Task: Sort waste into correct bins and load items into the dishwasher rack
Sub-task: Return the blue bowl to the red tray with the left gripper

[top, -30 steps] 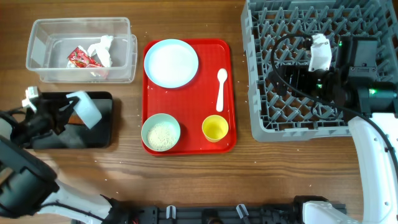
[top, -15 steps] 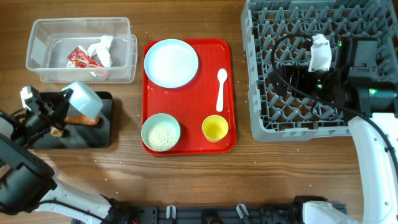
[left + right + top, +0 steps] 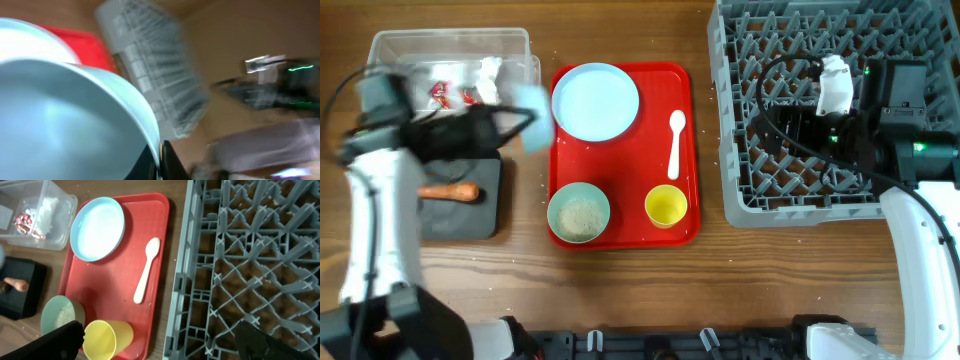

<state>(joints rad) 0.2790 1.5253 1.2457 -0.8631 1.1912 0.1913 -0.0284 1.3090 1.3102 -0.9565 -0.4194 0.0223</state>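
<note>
left fingers (image 3: 167, 167): closed on the rim of the pale blue bowl (image 3: 532, 103); in the left wrist view the bowl's edge runs right down into them.
right fingers (image 3: 55, 342): spread as wide as they go, with nothing between them, above the left part of the dishwasher rack (image 3: 740, 190).
pale blue bowl: held off the bench (image 3: 620, 290), blurred in the overhead view, over the gap between the clear tub (image 3: 380, 50) and the red tray (image 3: 620, 180), just beside the plate's left edge; whether anything is inside it cannot be told.
clear tub: at the far left, holding the red-and-white wrapper (image 3: 440, 92) and the white tissue (image 3: 488, 70).
black tray (image 3: 450, 215): just in front of the tub, with the orange carrot (image 3: 450, 191) lying in it.
red tray: between the bins and the rack.
pale blue plate (image 3: 595, 102): on the tray's far left corner.
white spoon (image 3: 676, 140): to the right of the plate, bowl end away from the robot.
pale green bowl (image 3: 555, 200): near left corner of the tray, with white rice (image 3: 580, 215) inside.
yellow cup (image 3: 666, 206): upright at the near right corner, near the green bowl but apart from it.
dishwasher rack: at the far right of the bench, with the right arm above it.
</note>
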